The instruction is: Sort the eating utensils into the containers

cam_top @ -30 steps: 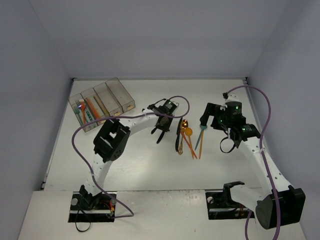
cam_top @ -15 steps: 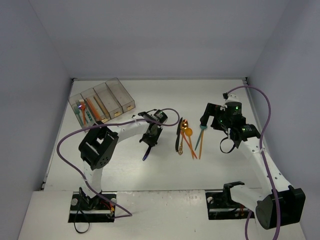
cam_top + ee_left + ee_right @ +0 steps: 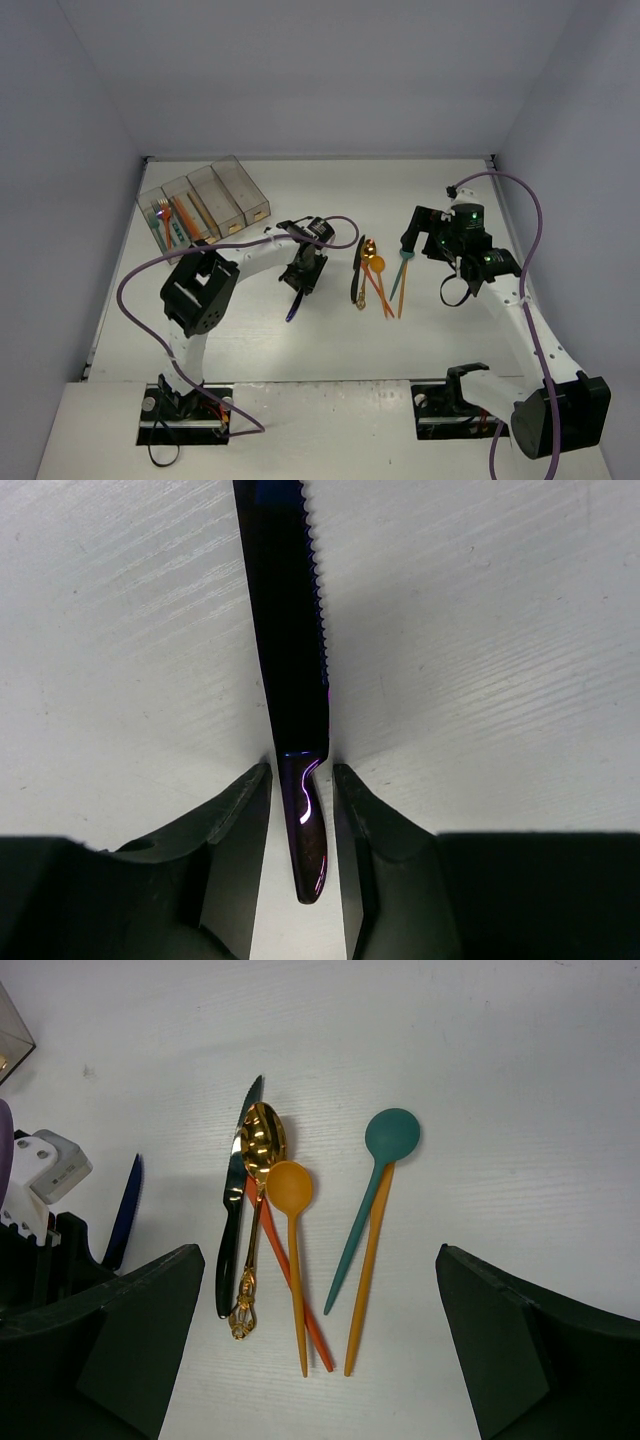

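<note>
- the left claw [image 3: 296,288] sits at mid-bench [image 3: 330,345], left of the loose pile, pointing down and toward the near edge.
- in the left wrist view the left claw [image 3: 300,776] is narrow. its two fingers [image 3: 240,820] close in on the handle end of a dark blue knife [image 3: 290,630], one finger on each side.
- the knife [image 3: 291,308] has a serrated blade with a purple sheen. the blade runs straight out from the claw, low over the bench. i cannot tell whether it touches the bench.
- the right claw [image 3: 408,246] hangs just right of the pile, apart from it. in its wrist view the right claw [image 3: 320,1345] is wide and holds nothing.
- the pile lies on the bench between the two arms:
  - a black knife [image 3: 228,1250] is at the left edge.
  - a gold spoon [image 3: 262,1140] lies just beside it, touching it along the handle.
  - an orange spoon [image 3: 290,1188] overlaps the gold spoon's bowl.
  - an orange handle [image 3: 312,1335] slants out from under these two spoons.
  - a teal spoon [image 3: 390,1135] lies a little to the right, with a second orange handle [image 3: 366,1280] crossing under its neck.
- the tray [image 3: 252,192] of four bins stands at the far left of the bench, well apart from both claws.
- orange and teal utensils [image 3: 168,222] lie in the tray's two leftmost bins.
</note>
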You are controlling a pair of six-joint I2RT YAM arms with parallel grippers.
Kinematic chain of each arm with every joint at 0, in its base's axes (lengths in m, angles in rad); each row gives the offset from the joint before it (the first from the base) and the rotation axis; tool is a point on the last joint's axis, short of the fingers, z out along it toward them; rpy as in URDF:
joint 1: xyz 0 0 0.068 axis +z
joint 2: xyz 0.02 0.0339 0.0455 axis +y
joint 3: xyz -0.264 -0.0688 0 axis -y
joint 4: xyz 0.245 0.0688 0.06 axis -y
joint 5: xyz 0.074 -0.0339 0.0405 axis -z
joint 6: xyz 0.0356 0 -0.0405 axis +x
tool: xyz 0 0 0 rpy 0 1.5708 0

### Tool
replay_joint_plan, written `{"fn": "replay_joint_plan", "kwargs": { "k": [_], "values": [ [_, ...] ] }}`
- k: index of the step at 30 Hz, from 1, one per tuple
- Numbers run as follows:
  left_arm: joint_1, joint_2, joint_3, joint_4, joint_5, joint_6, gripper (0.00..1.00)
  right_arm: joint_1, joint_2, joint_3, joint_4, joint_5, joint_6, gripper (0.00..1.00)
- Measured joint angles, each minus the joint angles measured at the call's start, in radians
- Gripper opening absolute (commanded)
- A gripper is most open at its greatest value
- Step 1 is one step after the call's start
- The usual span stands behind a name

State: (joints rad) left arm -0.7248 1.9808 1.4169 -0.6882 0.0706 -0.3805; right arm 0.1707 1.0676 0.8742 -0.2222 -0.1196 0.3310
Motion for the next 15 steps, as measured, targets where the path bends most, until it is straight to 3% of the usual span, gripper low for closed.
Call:
{"fn": "replay_joint_plan", "kwargs": {
  "k": [7, 15],
  "values": [
    [0.006, -0.014, -0.025, 0.026, 0.000, -0.021, 0.01, 0.000, 0.000, 0.000, 0.000, 0.000, 0.000, 1.00],
    [0.006, -0.044, -0.067, 0.071, -0.021, -0.038, 0.00, 0.000, 0.000, 0.000, 0.000, 0.000, 0.000, 1.00]
  ]
}}
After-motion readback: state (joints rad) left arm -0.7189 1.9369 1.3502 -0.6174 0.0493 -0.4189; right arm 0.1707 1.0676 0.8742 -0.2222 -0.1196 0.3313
